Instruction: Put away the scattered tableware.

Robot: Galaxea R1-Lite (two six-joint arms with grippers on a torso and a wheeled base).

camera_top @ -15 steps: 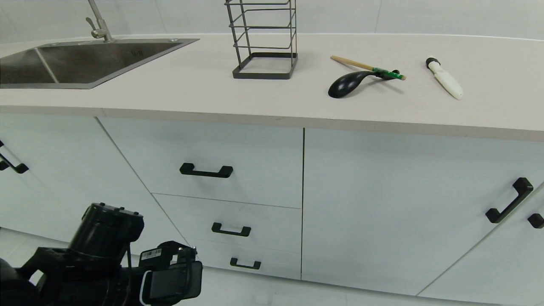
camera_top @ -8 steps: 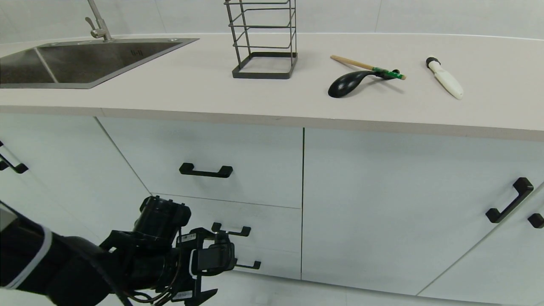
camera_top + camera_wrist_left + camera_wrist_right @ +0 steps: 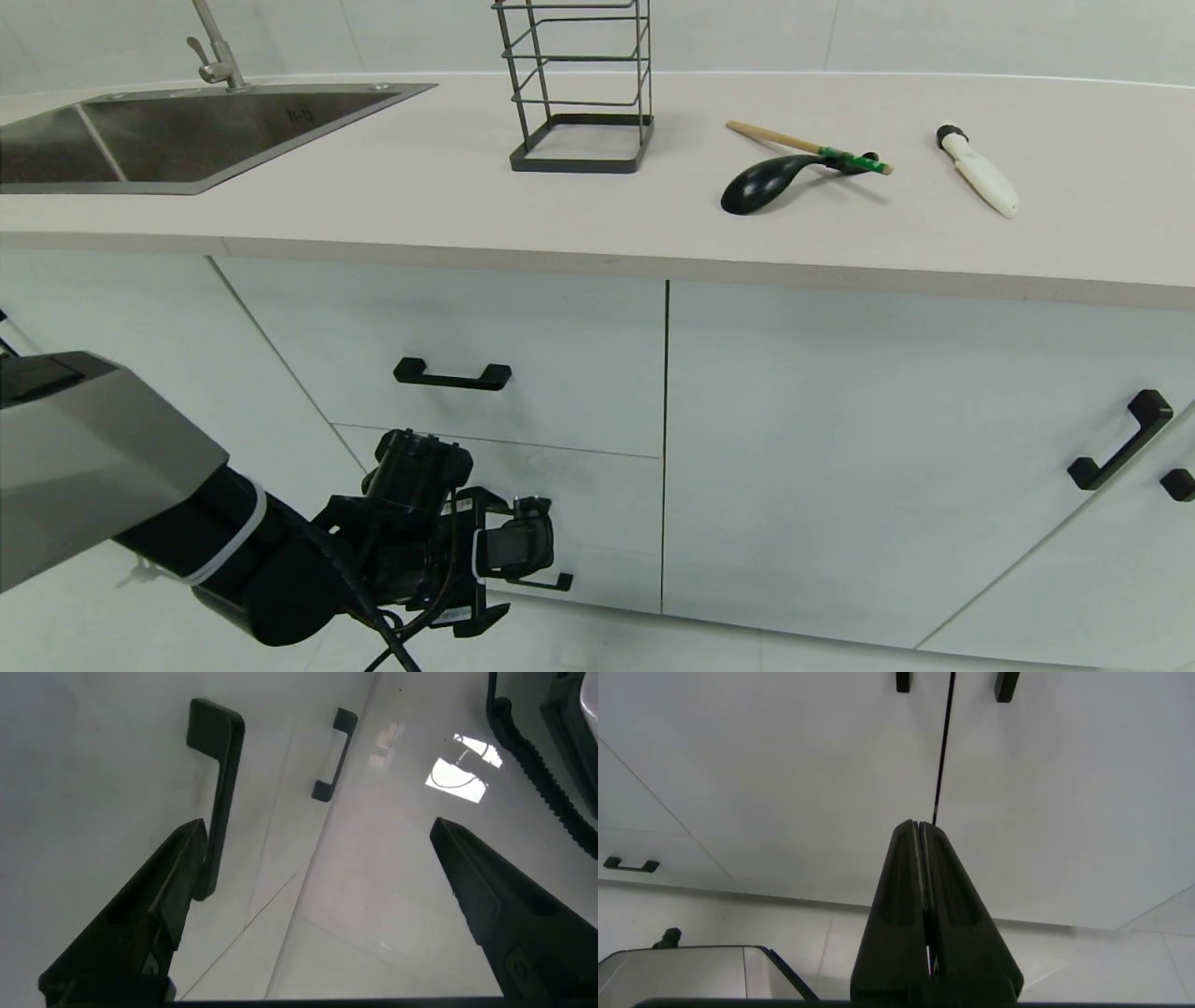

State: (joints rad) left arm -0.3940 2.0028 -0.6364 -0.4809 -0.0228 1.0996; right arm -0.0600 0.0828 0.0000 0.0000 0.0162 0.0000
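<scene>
The left end effector (image 3: 316, 835) spreads wide, the black bar-shaped drawer handle (image 3: 217, 793) just beside one finger, likely aligned for pulling. The right end effector (image 3: 920, 845) sits closed, empty.

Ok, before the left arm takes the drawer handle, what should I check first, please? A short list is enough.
1. Is the left gripper open: ok.
2. Is the drawer handle centred in the opening: not ok, it sits beside one side.
3. Contact with that handle: cannot tell.
4. Is the right gripper shut and empty: ok.
5. Do the black spoon and the chopsticks lie on the counter: ok.
</scene>
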